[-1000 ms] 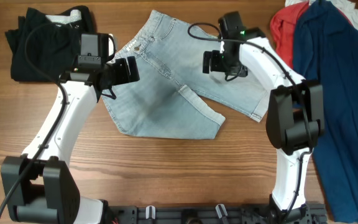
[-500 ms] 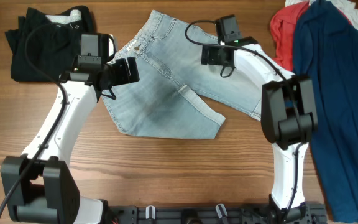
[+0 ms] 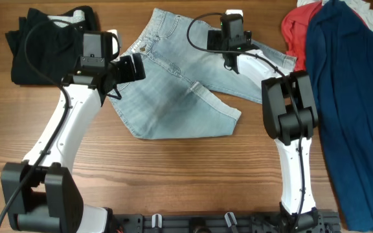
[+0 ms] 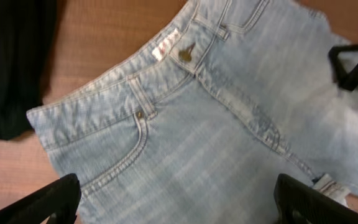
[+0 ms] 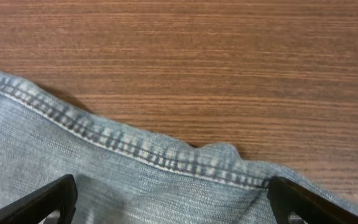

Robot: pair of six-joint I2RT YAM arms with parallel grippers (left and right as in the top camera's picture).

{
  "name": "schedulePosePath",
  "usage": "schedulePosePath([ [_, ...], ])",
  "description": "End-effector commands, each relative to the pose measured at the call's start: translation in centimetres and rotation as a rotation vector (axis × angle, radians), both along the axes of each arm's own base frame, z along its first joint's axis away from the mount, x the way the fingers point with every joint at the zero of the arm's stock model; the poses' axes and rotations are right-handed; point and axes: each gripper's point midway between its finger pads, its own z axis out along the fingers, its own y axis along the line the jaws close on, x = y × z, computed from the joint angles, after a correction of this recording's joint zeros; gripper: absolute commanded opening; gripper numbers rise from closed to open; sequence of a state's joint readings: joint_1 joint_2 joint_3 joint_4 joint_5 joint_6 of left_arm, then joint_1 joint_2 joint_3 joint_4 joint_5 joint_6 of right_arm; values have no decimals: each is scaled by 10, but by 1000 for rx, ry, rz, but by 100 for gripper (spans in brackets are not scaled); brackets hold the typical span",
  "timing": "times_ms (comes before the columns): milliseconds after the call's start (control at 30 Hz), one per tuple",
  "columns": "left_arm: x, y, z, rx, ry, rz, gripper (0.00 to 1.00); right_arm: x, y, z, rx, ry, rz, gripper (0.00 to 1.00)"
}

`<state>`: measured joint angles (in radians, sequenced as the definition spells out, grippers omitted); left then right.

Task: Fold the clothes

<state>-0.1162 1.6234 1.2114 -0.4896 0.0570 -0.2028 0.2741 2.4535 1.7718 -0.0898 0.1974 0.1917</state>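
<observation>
**A:** Lying where, those light-blue faded denim shorts [image 3: 173,90]?

**B:** Spread on the brown wooden table [image 3: 173,181], around its middle and toward the far edge. They lie front-up, with the waistband toward the far left and the legs running out to the near right. A crumpled black garment [image 3: 44,45] lies just to their left. A navy garment [image 3: 348,97] overlaps a red garment [image 3: 296,29] to their right.

**A:** How does the denim look?

**B:** Washed out, with pale streaks. The waistband shows a metal button, belt loops and a white label inside. Below it are the stitched fly and a curved front pocket with a rivet. The nearer leg lies over the other one, and its pale hem slants across the wood.

**A:** And the arms?

**B:** The left gripper [image 4: 176,193] is over the front pocket, its fingers spread wide and holding nothing. The right gripper [image 5: 171,186] is at the far edge of the shorts, above a stitched seam with bare wood beyond. Its fingers are also parted and empty. I cannot tell whether the right one touches the cloth.
</observation>
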Motion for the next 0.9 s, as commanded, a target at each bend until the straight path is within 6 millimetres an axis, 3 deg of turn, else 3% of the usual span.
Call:
schedulePosePath([
  [0,7,-4,15,19,-56,-42,100,-9,-1,-27,8,158,74,100],
  [100,14,3,-1,75,-44,-85,100,-14,12,32,11,195,176,100],
  [233,20,44,-27,96,13,6,100,-45,37,108,104,206,360,100],
  [300,14,75,-48,96,83,69,100,-63,42,154,125,172,429,100],
  [333,10,83,-55,96,111,73,99,-67,41,166,119,161,437,100],
  [433,4,92,-66,59,155,89,100,-73,40,183,119,143,438,100],
  [667,-2,91,-104,-101,269,280,98,-76,36,178,164,183,374,100],
  [867,-8,87,-124,-145,333,325,78,-75,32,177,148,182,358,100],
])
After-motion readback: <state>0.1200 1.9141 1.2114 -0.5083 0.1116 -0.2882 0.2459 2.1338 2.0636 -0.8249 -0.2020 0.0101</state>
